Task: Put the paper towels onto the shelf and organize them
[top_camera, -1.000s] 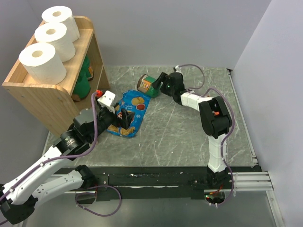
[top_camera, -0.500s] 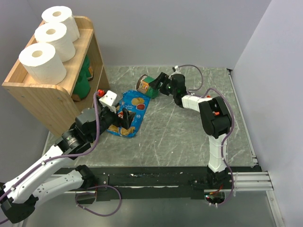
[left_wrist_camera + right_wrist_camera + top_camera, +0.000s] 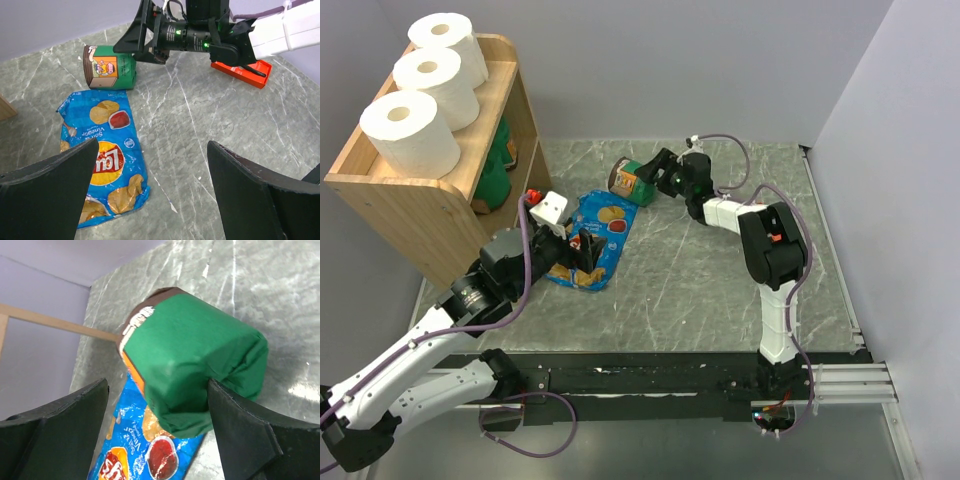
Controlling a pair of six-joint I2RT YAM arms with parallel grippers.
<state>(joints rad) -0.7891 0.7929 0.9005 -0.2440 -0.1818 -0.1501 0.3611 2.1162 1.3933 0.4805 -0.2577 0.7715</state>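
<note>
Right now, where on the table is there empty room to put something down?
The widest bare stone lies between the chip bag and the right arm. More sits beyond that arm, by the right wall. It's crowded near the shelf: bag and green roll.

— What colours are the paper towels?
— Three white rolls (image 3: 410,128) stand on the pale blond wooden shelf (image 3: 415,215). Its lower tier shows dark green rolls (image 3: 492,182). A wrapped roll (image 3: 192,375) on the table is dark green, with a brown end and an orange-and-yellow picture label.
— And the rest?
— The table (image 3: 700,290) is grey-green marble with white veins. The chip bag (image 3: 102,160) is bright blue with yellow chips and a red-and-yellow logo. A small flat object (image 3: 242,72) is red-orange. The cables (image 3: 525,275) are purple and the walls (image 3: 720,60) lavender.
</note>
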